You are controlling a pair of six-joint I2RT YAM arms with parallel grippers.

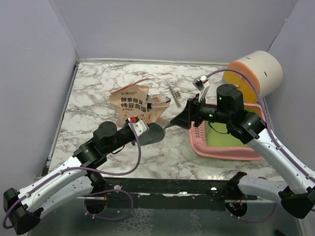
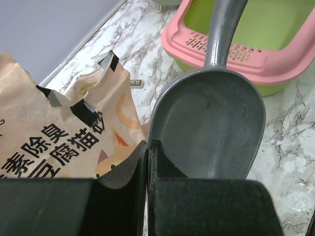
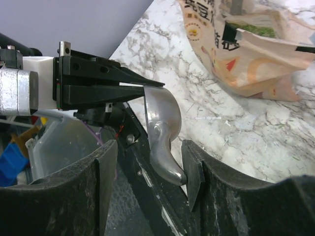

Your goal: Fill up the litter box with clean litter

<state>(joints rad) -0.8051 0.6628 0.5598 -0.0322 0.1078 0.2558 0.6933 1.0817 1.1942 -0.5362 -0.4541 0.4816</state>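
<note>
Left wrist view: left tool (image 2: 147,152) pinches the rim of the grey scoop (image 2: 211,123); right wrist view: right tool (image 3: 150,157) stands open around its handle. The litter box (image 1: 226,153) sits on the tabletop (image 1: 96,95), right side.

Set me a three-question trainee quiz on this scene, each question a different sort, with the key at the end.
1. True or false: the grey scoop is carrying litter.
2. Which one is shut on the scoop's bowl rim? A) the left hand B) the right hand C) neither
3. Short answer: where can green litter be seen?

Key
1. False: the bowl is empty.
2. A. The right hand is open, with the scoop's handle between its fingers.
3. Inside the mouth of the tan bag.
</note>
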